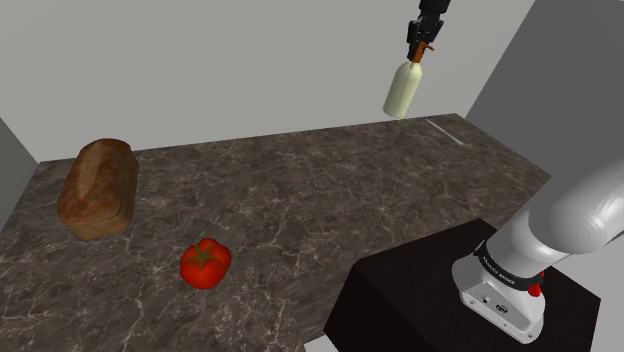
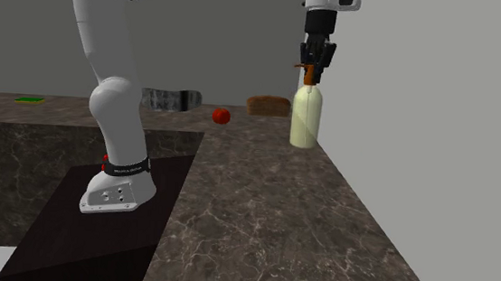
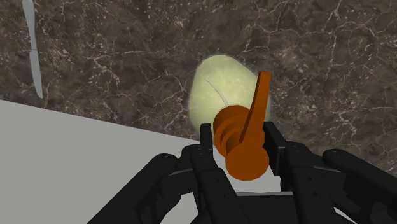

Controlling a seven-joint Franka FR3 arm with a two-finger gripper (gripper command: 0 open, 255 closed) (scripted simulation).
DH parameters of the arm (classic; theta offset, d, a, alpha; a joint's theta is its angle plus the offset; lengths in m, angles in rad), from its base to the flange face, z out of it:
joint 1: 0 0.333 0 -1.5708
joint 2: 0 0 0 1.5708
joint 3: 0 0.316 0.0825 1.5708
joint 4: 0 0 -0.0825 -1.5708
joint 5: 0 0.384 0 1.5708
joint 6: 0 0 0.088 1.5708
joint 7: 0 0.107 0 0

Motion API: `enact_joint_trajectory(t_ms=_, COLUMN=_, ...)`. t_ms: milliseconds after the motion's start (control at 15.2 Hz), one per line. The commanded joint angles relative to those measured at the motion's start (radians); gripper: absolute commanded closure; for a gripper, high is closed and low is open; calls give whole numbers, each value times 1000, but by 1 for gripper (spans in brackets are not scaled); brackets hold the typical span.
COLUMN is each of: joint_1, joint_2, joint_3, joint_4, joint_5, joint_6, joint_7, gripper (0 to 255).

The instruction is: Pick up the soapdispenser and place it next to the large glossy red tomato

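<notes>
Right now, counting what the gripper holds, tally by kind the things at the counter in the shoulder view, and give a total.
Food: 2 (loaf, tomato)
Bottles: 1 (dispenser, clasped by the gripper)
Cutlery: 1 (knife)
Total: 4

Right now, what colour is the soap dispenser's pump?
The pump is orange; the wrist view shows it best.

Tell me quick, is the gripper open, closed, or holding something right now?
Gripper: closed, holding the soap dispenser by its orange pump neck.
</notes>
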Motion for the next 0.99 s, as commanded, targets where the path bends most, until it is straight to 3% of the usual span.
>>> enact_joint_trajectory(t_ms=0, joint_1=-1, joint_2=8, joint_3=-1, joint_4=36, joint_5=2, joint_6=-29, joint_7=-3, gripper=255)
enact_joint_trajectory(t_ms=924, joint_1=-6, joint_2=69, joint_3=-7, joint_4=302, joint_5=20, joint_6=-235, joint_7=-18, gripper=255)
